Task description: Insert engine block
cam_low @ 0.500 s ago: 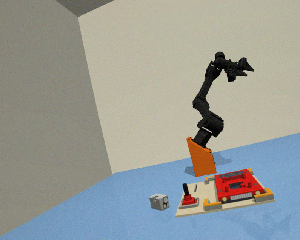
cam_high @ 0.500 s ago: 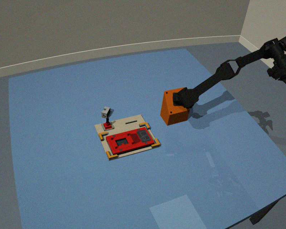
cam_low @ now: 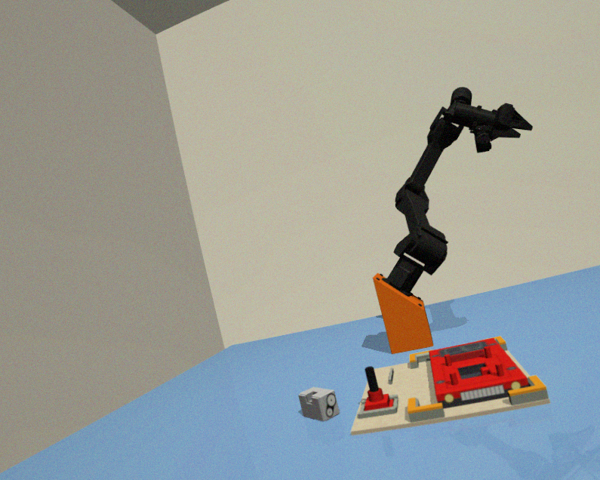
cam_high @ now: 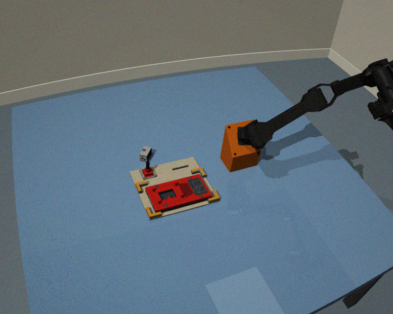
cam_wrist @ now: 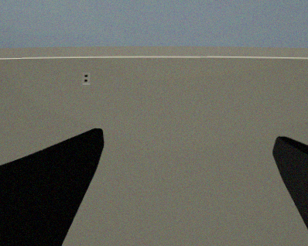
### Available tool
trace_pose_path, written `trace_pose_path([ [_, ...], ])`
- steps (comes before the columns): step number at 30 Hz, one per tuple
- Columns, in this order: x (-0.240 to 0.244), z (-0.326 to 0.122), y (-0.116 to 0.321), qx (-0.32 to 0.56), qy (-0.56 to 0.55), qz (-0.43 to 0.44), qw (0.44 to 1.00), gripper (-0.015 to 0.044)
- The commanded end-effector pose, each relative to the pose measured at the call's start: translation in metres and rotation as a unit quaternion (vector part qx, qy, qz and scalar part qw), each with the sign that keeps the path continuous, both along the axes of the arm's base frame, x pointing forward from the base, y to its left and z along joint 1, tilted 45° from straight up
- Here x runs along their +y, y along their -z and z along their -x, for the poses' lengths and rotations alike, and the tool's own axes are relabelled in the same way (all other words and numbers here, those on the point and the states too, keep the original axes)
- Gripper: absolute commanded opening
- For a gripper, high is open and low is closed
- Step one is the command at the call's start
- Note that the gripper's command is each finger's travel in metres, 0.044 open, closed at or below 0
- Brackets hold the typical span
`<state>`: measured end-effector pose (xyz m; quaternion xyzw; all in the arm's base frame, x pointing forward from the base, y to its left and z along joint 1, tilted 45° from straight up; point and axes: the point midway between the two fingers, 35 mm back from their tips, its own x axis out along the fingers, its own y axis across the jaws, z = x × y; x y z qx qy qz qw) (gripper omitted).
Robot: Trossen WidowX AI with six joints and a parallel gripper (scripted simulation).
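Note:
The grey engine block (cam_high: 145, 154) (cam_low: 318, 404) rests on the blue table outside the board, near the black-handled post. The exterior view shows a slot in its top and two round marks on one side. The red car body (cam_high: 152, 196) (cam_low: 481, 383) lies flat on the cream board (cam_high: 164, 170) (cam_low: 413, 385) between the corner brackets. Its opening (cam_high: 166, 193) (cam_low: 469, 370) is dark with no block in it. The rib is too small to make out clearly. My gripper (cam_low: 525, 132) (cam_wrist: 186, 140) is open and empty, high in the air and far from block and car.
A black-handled post (cam_high: 148, 171) (cam_low: 376, 399) on a red base stands on the board's corner, near the block. Yellow-topped corner brackets (cam_high: 153, 214) (cam_low: 425, 410) surround the car body. The orange arm base (cam_high: 242, 164) (cam_low: 406, 325) stands behind the board in the exterior view.

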<state>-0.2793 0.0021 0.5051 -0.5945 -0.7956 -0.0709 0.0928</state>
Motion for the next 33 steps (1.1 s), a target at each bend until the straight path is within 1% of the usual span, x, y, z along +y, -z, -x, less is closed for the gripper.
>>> trace_pose_path([
  [1, 0.016, -0.026, -0.014, 0.045, 0.017, 0.009, 0.999, 0.044],
  [6, 0.04, -0.062, -0.03, 0.089, 0.044, 0.02, 0.995, 0.044],
  [13, 0.042, -0.075, -0.036, 0.131, 0.041, 0.023, 0.99, 0.044],
  [16, 0.05, -0.091, -0.042, 0.154, 0.049, 0.029, 0.986, 0.044],
  [21, 0.048, -0.101, -0.049, 0.174, 0.051, 0.015, 0.983, 0.044],
  [26, 0.076, -0.148, -0.059, 0.21, 0.088, 0.03, 0.973, 0.044],
  [33, 0.091, -0.177, -0.057, 0.27, 0.1, 0.045, 0.957, 0.044],
])
